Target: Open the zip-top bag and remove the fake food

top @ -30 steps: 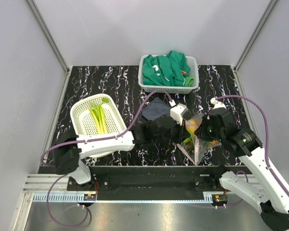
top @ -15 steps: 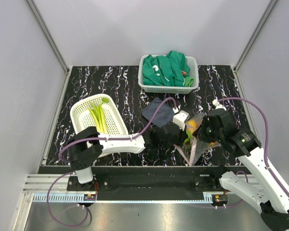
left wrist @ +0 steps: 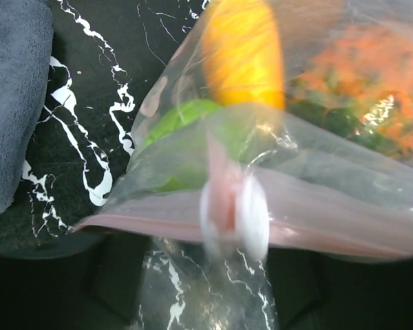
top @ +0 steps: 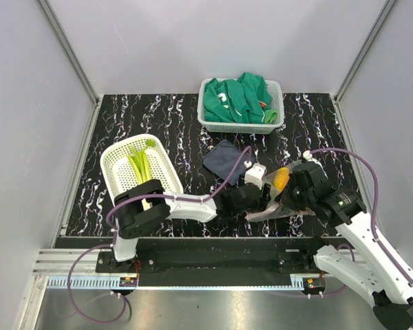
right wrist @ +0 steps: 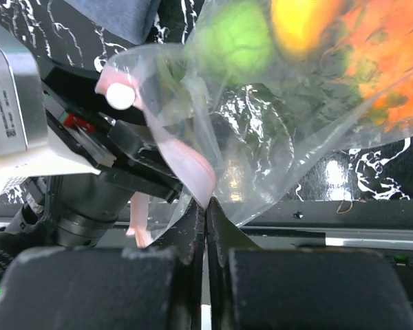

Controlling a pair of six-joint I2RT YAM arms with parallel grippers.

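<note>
The zip-top bag [top: 283, 203] hangs over the table between both grippers, its pink zip strip [left wrist: 344, 230] and white slider [left wrist: 234, 206] facing my left gripper [left wrist: 210, 289]. That gripper's jaws stand apart on either side of the strip, and the bag's loose lip hangs between them unpinched. My right gripper [right wrist: 206, 210] is shut on the bag's edge at the pink strip. Fake food shows inside the bag: a yellow-orange piece [left wrist: 242, 51], a green round piece [right wrist: 237, 41] and an orange pineapple [right wrist: 385, 41]. A pale green leek [top: 141, 168] lies in the white basket [top: 117, 182].
A dark grey-blue cloth [top: 224, 157] lies just behind the grippers. A grey basket [top: 210, 122] holding a green garment [top: 237, 96] stands at the back. The table's near edge and metal rail [top: 213, 258] run close below the bag.
My left gripper has moved down and opened. The bag's left end has dropped, while its right edge is still held up. The right gripper came down a little, still shut.
</note>
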